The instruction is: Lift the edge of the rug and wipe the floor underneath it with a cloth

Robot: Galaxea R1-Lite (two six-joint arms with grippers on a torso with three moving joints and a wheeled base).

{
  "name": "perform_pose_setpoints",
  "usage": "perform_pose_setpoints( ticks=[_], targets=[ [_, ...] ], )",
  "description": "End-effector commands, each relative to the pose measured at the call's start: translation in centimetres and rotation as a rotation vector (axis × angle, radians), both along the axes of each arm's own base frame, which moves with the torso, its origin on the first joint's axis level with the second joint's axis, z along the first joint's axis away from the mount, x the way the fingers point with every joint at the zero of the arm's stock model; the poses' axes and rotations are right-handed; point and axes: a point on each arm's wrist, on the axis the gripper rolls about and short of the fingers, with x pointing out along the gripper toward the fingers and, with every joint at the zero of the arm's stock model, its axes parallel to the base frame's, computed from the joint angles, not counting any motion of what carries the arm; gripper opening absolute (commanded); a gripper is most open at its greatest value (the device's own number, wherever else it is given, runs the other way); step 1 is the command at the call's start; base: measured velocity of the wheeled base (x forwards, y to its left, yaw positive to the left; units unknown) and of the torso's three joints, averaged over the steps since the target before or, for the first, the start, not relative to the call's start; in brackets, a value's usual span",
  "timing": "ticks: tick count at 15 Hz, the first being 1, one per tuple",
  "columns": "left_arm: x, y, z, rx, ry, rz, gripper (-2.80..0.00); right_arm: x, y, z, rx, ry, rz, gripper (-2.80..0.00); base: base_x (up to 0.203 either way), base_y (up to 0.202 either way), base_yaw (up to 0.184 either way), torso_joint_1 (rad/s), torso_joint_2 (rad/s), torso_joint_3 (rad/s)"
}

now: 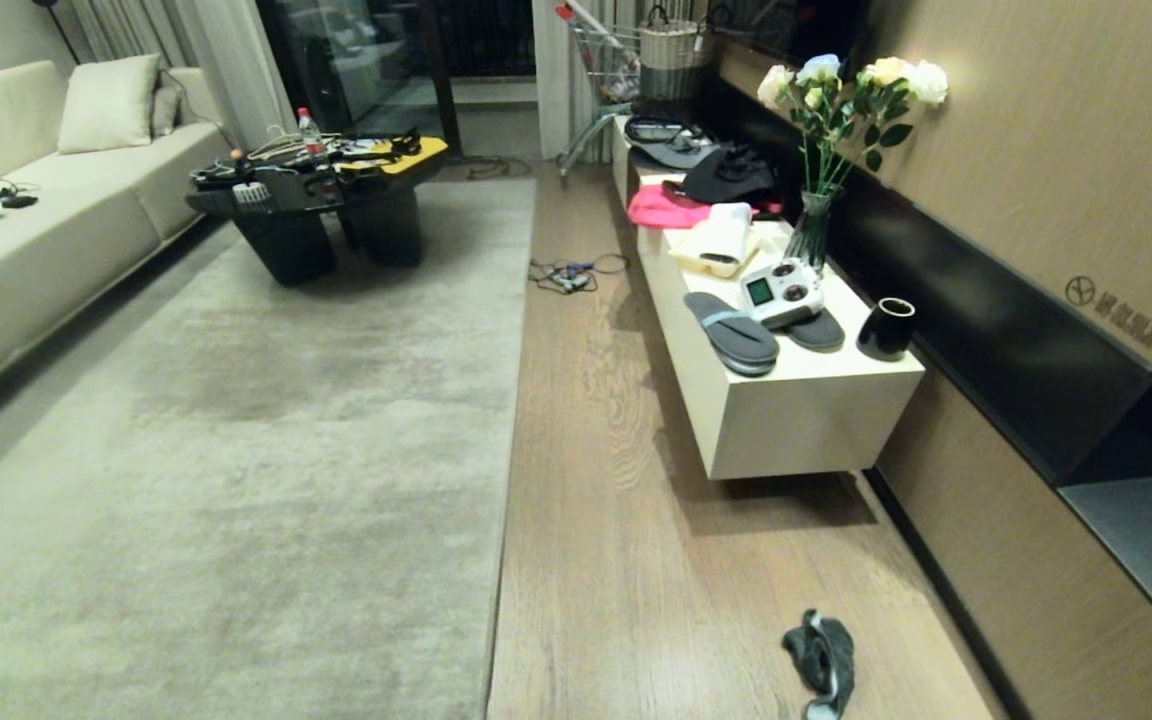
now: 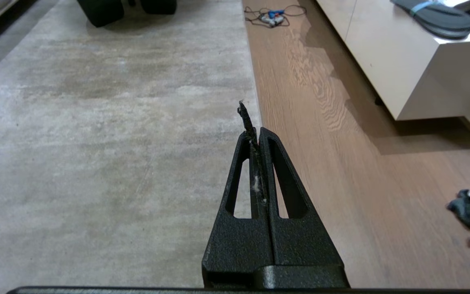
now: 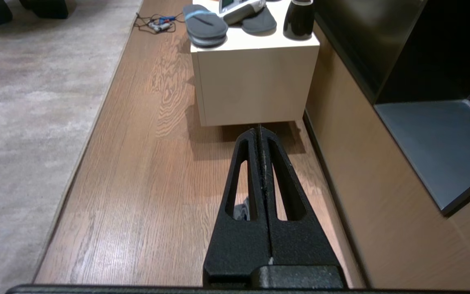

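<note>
We start with the cloth [image 1: 820,660], a crumpled dark grey-green rag lying on the floor [image 1: 636,560] at about five o'clock in the head view, near the wall and well apart from the rug. It looks soft and light, so we judge a pinch on one raised fold should lift it without trouble. The rug edge [image 1: 508,440] runs straight from six o'clock up toward twelve, flat against the wood planks. The rug is very large, so we expect the border to be limp but weighty; a grip right at the border should peel it up. Our left gripper [image 2: 255,132] hangs above that border, fingers pressed together with only a dark scrap caught at the tips. Our right gripper [image 3: 260,130] hangs above the cloth, fingers together and empty. At two o'clock stands the white cabinet [image 1: 796,420] with grey slippers [image 1: 733,332].
</note>
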Motion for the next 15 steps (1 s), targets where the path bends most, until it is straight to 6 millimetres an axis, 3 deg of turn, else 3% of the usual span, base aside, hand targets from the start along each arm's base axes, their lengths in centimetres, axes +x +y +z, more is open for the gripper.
perform_pose_setpoints(
  ticks=[1,7,15],
  targets=[
    [0.00,0.00,-0.01,0.001,0.001,0.000,-2.80,0.01,0.00,0.01,0.001,0.001,0.000,-2.80,0.000,0.000,0.000,-0.011,-0.38,-0.395],
    [0.00,0.00,-0.01,-0.001,0.001,0.000,-2.80,0.01,0.00,0.01,0.001,0.001,0.000,-2.80,0.000,0.000,0.000,0.023,-0.44,-0.402],
    [0.00,0.00,-0.01,-0.001,0.001,0.000,-2.80,0.01,0.00,0.01,0.001,0.001,0.000,-2.80,0.000,0.000,0.000,0.118,-0.48,-0.373]
  ],
)
